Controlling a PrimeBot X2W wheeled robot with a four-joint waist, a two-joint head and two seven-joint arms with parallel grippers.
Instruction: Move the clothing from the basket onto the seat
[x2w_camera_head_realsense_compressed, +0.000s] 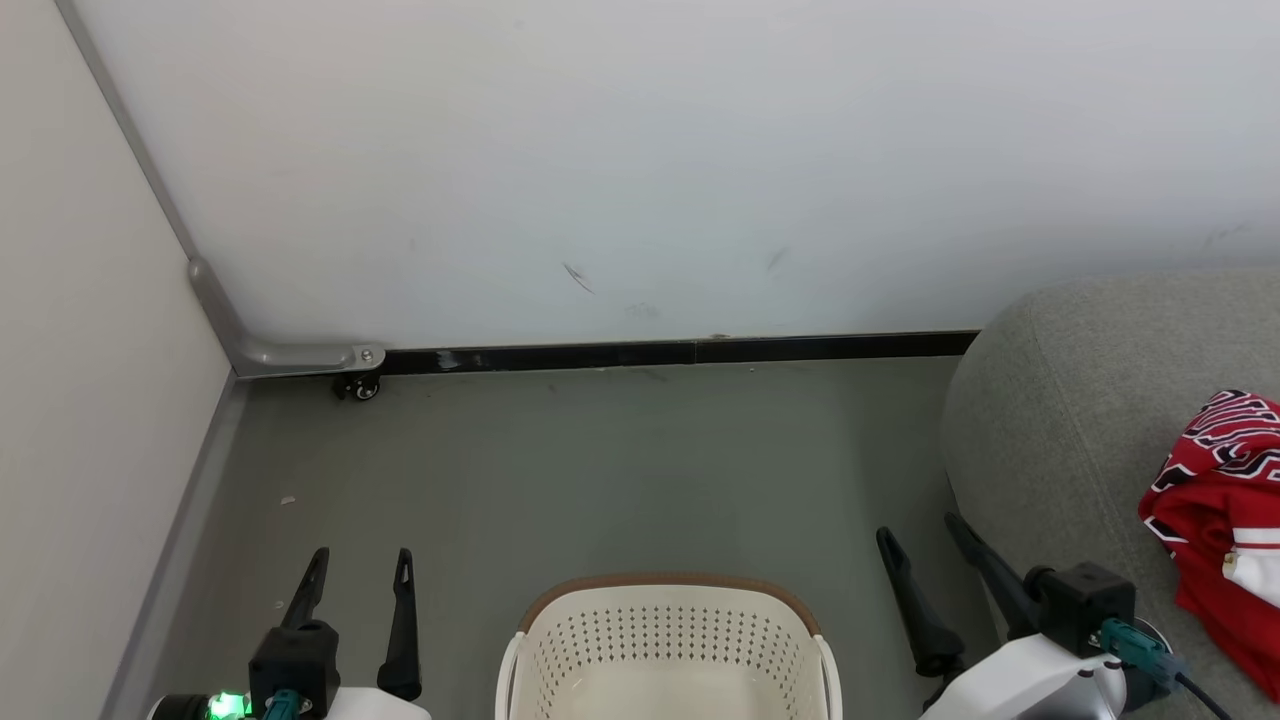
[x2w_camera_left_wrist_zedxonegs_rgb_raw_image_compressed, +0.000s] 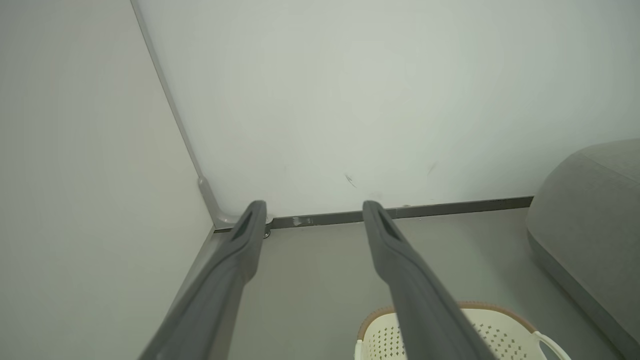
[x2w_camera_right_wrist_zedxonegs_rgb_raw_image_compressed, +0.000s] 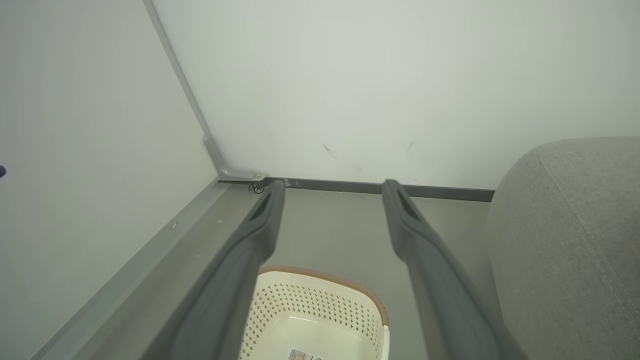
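Observation:
The cream perforated basket (x2w_camera_head_realsense_compressed: 668, 640) with a brown rim stands on the floor at the bottom centre; the part of its inside that shows holds no cloth, only a small label (x2w_camera_right_wrist_zedxonegs_rgb_raw_image_compressed: 300, 355). Red clothing (x2w_camera_head_realsense_compressed: 1225, 500) with white and black lettering lies on the grey seat (x2w_camera_head_realsense_compressed: 1070, 400) at the right edge. My left gripper (x2w_camera_head_realsense_compressed: 362, 560) is open, left of the basket, fingers (x2w_camera_left_wrist_zedxonegs_rgb_raw_image_compressed: 395, 250) spread with nothing between them. My right gripper (x2w_camera_head_realsense_compressed: 920, 535) is open too, between the basket and the seat. The basket (x2w_camera_left_wrist_zedxonegs_rgb_raw_image_compressed: 500, 330) and the seat (x2w_camera_right_wrist_zedxonegs_rgb_raw_image_compressed: 575, 240) appear in the wrist views as well.
A white wall (x2w_camera_head_realsense_compressed: 640, 170) with a black baseboard (x2w_camera_head_realsense_compressed: 680, 352) runs across the back. A side panel (x2w_camera_head_realsense_compressed: 90, 400) closes the left, with a small caster (x2w_camera_head_realsense_compressed: 358, 388) at the corner. Grey floor (x2w_camera_head_realsense_compressed: 600, 470) stretches between basket and wall.

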